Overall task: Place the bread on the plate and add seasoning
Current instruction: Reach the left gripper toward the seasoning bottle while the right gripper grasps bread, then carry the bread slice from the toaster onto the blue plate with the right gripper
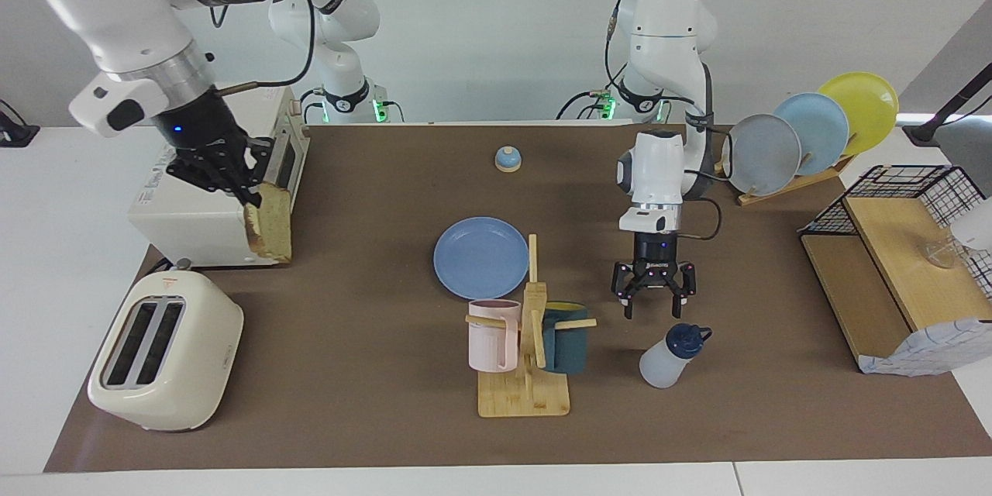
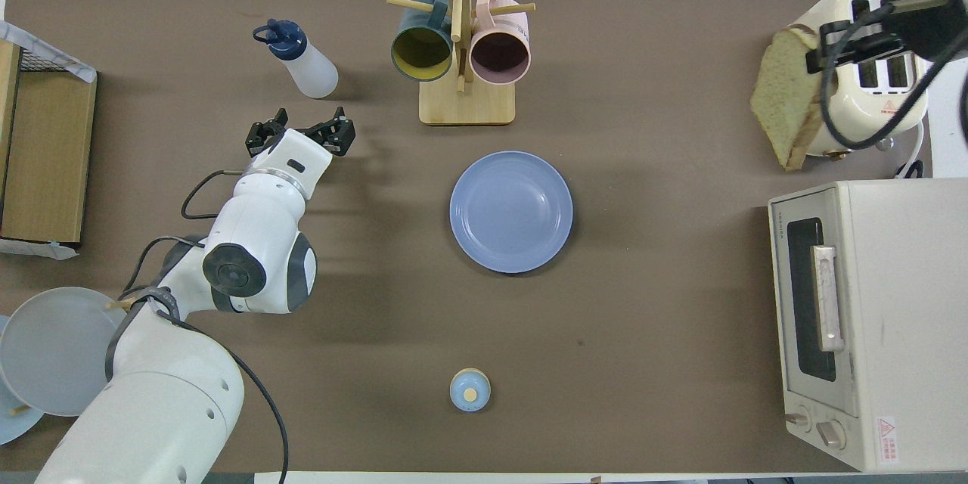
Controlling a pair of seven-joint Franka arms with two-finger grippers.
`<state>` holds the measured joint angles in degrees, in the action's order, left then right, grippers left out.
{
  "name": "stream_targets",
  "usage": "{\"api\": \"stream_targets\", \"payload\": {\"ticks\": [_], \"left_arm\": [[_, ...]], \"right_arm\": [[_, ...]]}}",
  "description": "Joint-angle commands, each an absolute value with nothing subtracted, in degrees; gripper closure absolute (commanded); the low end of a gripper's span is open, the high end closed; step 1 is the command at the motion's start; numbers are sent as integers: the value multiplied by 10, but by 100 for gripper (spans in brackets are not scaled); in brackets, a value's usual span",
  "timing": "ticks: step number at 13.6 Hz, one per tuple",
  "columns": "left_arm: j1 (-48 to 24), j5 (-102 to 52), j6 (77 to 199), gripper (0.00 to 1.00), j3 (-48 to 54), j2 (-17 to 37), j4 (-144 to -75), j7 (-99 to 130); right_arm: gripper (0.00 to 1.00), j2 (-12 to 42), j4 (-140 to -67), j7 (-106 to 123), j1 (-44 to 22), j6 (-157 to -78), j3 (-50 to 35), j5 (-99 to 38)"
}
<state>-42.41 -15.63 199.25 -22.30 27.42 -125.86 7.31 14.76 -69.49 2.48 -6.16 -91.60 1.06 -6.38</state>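
Two moves are pending. The right gripper point(image 1: 249, 200) has its jaws clamped on the bread point(image 1: 271, 231), hanging on edge, raised between toaster point(image 1: 164, 360) and oven; the plate point(image 1: 481, 256) lies mid-worktop, toward the left arm's end from it. The left gripper point(image 1: 655, 297), jaws wide, hovers just beside the bottle point(image 1: 671, 356), which stands upright.
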Motion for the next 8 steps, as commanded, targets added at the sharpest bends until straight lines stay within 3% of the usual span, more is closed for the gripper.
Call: {"api": "stream_targets", "payload": {"ticks": [1, 5, 8], "left_arm": [[-441, -198, 2003, 0, -239, 322, -1209, 69], [-439, -199, 1989, 0, -249, 345, -1173, 69], [-434, -196, 1958, 0, -257, 356, -1139, 69]], "right_arm": [[100, 110, -768, -44, -114, -969, 8, -61], [100, 30, -968, -91, -158, -1140, -6, -70], [100, 34, -1006, -145, -202, -1191, -7, -95]]}}
